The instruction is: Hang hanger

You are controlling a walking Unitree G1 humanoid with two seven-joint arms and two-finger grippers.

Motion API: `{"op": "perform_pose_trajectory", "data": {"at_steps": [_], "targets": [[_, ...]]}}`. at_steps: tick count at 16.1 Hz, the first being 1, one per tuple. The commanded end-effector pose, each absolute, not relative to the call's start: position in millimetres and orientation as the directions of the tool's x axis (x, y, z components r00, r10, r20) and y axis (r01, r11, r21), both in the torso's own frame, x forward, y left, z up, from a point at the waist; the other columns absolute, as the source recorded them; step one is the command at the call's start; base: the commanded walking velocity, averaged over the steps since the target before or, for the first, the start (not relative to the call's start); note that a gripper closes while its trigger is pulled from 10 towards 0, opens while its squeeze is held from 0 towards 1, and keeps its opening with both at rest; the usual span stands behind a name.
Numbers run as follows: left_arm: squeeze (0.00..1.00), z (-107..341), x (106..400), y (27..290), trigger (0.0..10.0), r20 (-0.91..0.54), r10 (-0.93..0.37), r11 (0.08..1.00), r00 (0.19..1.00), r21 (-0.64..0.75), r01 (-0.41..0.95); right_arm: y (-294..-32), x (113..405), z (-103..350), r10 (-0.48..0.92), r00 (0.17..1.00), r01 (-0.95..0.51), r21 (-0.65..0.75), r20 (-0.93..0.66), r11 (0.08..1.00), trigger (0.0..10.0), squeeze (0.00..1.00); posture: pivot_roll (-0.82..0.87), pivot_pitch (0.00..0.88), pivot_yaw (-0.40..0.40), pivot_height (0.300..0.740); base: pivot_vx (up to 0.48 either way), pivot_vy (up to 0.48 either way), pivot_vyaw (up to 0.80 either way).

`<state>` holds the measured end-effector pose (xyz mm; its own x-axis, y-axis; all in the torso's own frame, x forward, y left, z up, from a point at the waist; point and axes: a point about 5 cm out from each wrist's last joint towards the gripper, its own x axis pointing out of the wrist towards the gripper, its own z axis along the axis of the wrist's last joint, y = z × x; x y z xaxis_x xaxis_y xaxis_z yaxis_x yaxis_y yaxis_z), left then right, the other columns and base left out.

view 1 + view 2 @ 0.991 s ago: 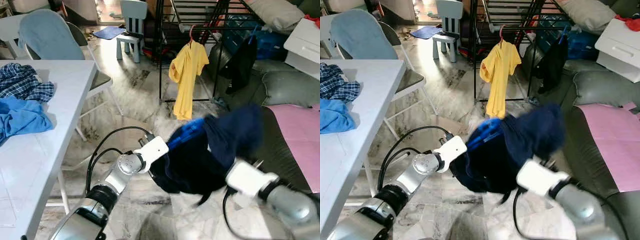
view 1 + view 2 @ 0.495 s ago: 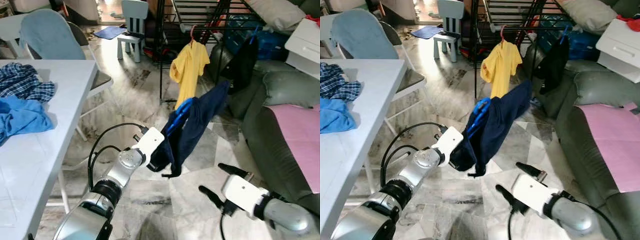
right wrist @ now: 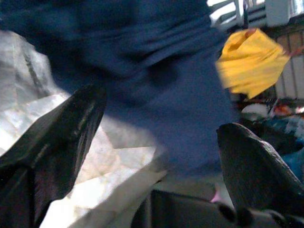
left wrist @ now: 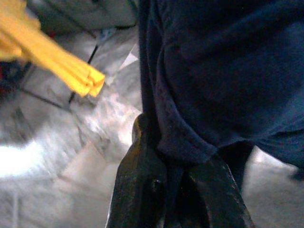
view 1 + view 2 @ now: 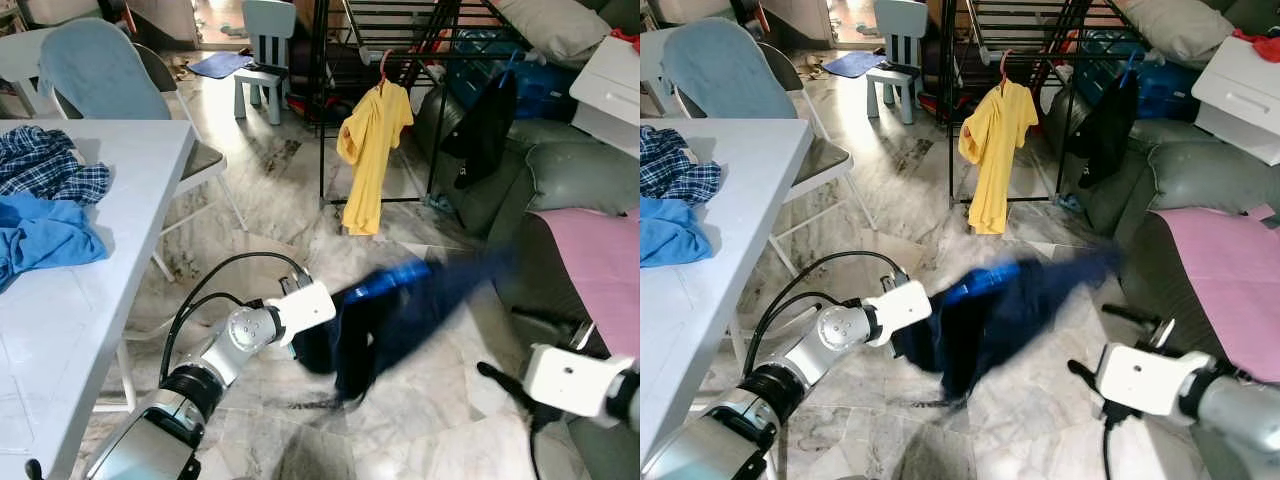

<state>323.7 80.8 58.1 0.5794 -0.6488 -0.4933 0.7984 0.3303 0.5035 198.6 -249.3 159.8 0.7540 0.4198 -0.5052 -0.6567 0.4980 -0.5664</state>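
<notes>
While the left gripper is clamped on the dark navy garment and the blue hanger inside it, the cloth streams blurred away from it toward the sofa, low over the floor. In the left wrist view the two black fingers press together with a fold of navy fabric pinched between them. The right gripper sits low near the sofa, its fingers spread wide apart and holding nothing; in its wrist view the navy garment hangs ahead of the open jaws without touching them.

Under both arms lies a pale marble floor with grey veining. Well beyond the left gripper stands a black drying rack, with a yellow shirt on a red hanger and a black garment hanging beside it. To the left of that gripper is a white table bearing a plaid shirt and a blue cloth, with a chair draped in blue behind it. A small pale-blue chair stands farther off. Just beside the right gripper is a grey-green sofa with a pink sheet on its seat.
</notes>
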Motion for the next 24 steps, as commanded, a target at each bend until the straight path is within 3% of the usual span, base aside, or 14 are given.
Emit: {"op": "perform_pose_trajectory", "data": {"at_steps": [1,5,6,7,8,11,12,13,14,15,19,24], "targets": [[0.0,78.1,328.7,68.4,0.0,-0.422,-0.716,0.263,0.556,0.574,0.775,-250.8,200.4,169.7,0.426,0.754,-0.656,-0.594,-0.5,0.464,10.0,1.0,-0.03,0.0,-0.037,0.74,0.0,0.0,0.0],[0.0,82.0,319.0,62.0,0.0,-0.376,-0.795,0.176,0.476,0.608,0.775,-251.0,206.5,169.7,0.452,0.751,-0.659,-0.583,-0.482,0.474,10.0,1.0,-0.03,0.0,-0.038,0.74,0.0,0.0,0.0],[0.0,84.0,317.4,60.4,0.0,-0.35,-0.813,0.176,0.465,0.614,0.77,-251.6,206.6,162.8,0.46,0.729,-0.684,-0.558,-0.506,0.469,10.0,0.76,-0.02,0.0,-0.039,0.74,0.0,0.0,0.0],[0.0,85.8,315.8,58.8,0.0,-0.331,-0.83,0.163,0.449,0.625,0.763,-251.6,207.5,159.9,0.469,0.712,-0.702,-0.545,-0.523,0.459,10.0,0.29,-0.02,0.0,-0.039,0.74,0.0,0.0,0.0],[0.0,86.7,314.3,58.1,0.0,-0.322,-0.841,0.15,0.435,0.633,0.759,-251.4,211.6,159.1,0.474,0.706,-0.708,-0.545,-0.526,0.45,10.0,0.19,-0.03,0.0,-0.037,0.74,0.0,0.0,0.0],[0.0,84.9,310.7,57.4,0.0,-0.326,-0.854,0.112,0.405,0.646,0.756,-251.4,227.2,156.0,0.496,0.678,-0.734,-0.532,-0.542,0.422,10.0,0.19,-0.03,0.0,-0.038,0.74,0.0,0.0,0.0],[0.0,84.9,310.4,56.8,0.0,-0.323,-0.857,0.11,0.401,0.646,0.755,-251.9,229.0,152.5,0.507,0.654,-0.756,-0.51,-0.561,0.411,5.4,0.19,-0.02,0.0,-0.038,0.74,0.0,0.0,0.0],[0.0,84.5,309.6,56.1,0.0,-0.321,-0.86,0.107,0.397,0.647,0.755,-251.8,231.1,149.6,0.523,0.634,-0.773,-0.483,-0.57,0.41,2.0,0.18,-0.02,0.0,-0.039,0.74,0.0,0.0,0.0],[0.0,84.1,309.0,55.6,0.0,-0.321,-0.861,0.105,0.394,0.646,0.756,-252.7,232.2,147.0,0.521,0.614,-0.789,-0.477,-0.592,0.388,0.9,0.16,-0.02,0.0,-0.039,0.74,0.0,0.0,0.0],[0.0,83.5,308.3,54.8,0.0,-0.321,-0.863,0.102,0.389,0.645,0.757,-252.0,232.7,144.9,0.536,0.586,-0.81,-0.451,-0.608,0.375,0.0,0.0,-0.03,0.0,-0.039,0.74,0.0,0.0,0.0],[0.0,81.3,307.3,54.0,0.0,-0.333,-0.862,0.083,0.381,0.649,0.756,-257.4,235.8,149.2,0.571,0.497,-0.868,-0.368,-0.654,0.334,0.0,0.0,-0.02,0.0,-0.04,0.74,0.0,0.0,0.0],[0.0,76.5,305.9,56.5,0.0,-0.371,-0.851,0.037,0.371,0.663,0.748,-270.3,233.3,159.6,0.567,0.445,-0.895,-0.316,-0.694,0.315,0.0,0.0,-0.03,0.0,-0.042,0.74,0.0,0.0,0.0]]}}
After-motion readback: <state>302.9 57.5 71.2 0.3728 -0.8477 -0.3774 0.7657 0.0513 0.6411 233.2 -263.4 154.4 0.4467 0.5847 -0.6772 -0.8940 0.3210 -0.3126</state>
